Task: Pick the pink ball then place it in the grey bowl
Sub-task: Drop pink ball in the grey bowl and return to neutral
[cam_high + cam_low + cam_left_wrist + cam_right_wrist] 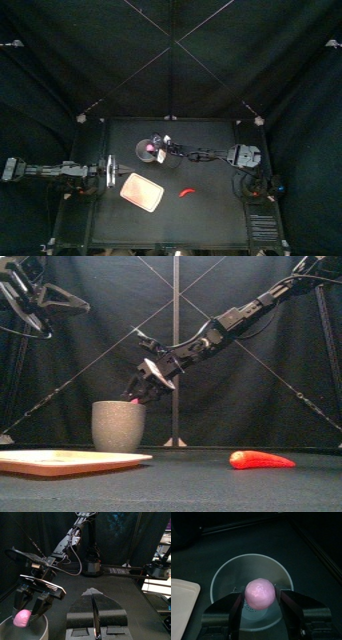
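Over on the left, our left gripper [93, 597] hangs raised by the table's [214, 215] edge, jaws seemingly pressed together and empty, though the angle is poor. Next we see the pink tray [67, 461] lying flat at the front. Then the grey cup [118, 428], and just above its mouth our right gripper [142, 391] clenches the pink ball [260, 593], not yet inside. Furthest right lies a red toy [261, 460].

The cup [118, 426] stood left of the middle toward the back of the tabletop [214, 215]. The tray [67, 461] lay in front of it, and the toy pepper [261, 460] lay to the tray's right, apart from it. The ball [260, 593] hung directly above the cup's mouth, clamped in the right end effector [138, 397].
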